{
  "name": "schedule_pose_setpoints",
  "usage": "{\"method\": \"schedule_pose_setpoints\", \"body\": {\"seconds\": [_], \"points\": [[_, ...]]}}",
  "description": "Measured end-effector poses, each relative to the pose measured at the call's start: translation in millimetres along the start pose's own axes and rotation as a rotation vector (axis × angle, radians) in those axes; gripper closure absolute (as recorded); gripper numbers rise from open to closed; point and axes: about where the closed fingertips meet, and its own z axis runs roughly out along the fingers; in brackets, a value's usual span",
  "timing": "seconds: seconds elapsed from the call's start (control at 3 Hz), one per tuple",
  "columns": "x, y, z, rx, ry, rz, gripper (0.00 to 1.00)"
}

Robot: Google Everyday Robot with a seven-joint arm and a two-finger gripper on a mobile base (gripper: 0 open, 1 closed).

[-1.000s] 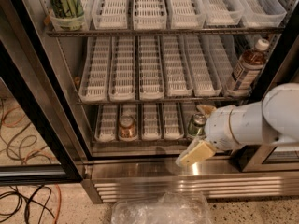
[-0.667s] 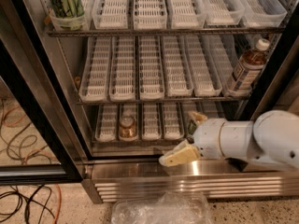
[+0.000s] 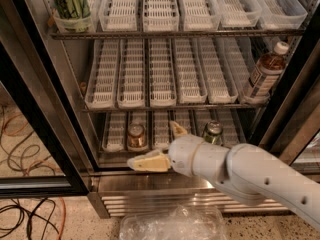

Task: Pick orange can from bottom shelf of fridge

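The orange can (image 3: 136, 136) stands upright in a white lane tray on the bottom shelf (image 3: 114, 133) of the fridge (image 3: 47, 114), left of centre. My gripper (image 3: 152, 144) is at the front of that shelf, just right of the can and slightly in front of it. Its fingers are spread open: one cream fingertip (image 3: 145, 162) points left below the can, the other (image 3: 177, 129) points up to the can's right. Nothing is held. The white arm (image 3: 250, 176) comes in from the lower right.
A green can (image 3: 213, 131) stands on the bottom shelf right of my gripper. A brown bottle with a white cap (image 3: 264, 73) is on the middle shelf at right. A clear tub of greens (image 3: 70, 6) sits top left. Cables (image 3: 22, 134) and a crumpled plastic bag (image 3: 172, 224) lie on the floor.
My gripper has moved left along the front of the bottom shelf, from in front of the green can to just beside the orange can. The cans have not moved.
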Motion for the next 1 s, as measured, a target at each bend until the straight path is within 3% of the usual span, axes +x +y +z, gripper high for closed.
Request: {"method": "schedule_pose_setpoints", "body": {"seconds": [0.33, 1.0], "points": [[-28.6, 11.8, 17.8, 0.015, -0.058, -0.01, 0.0], [-27.6, 11.9, 20.9, 0.014, -0.059, -0.033, 0.0]]}}
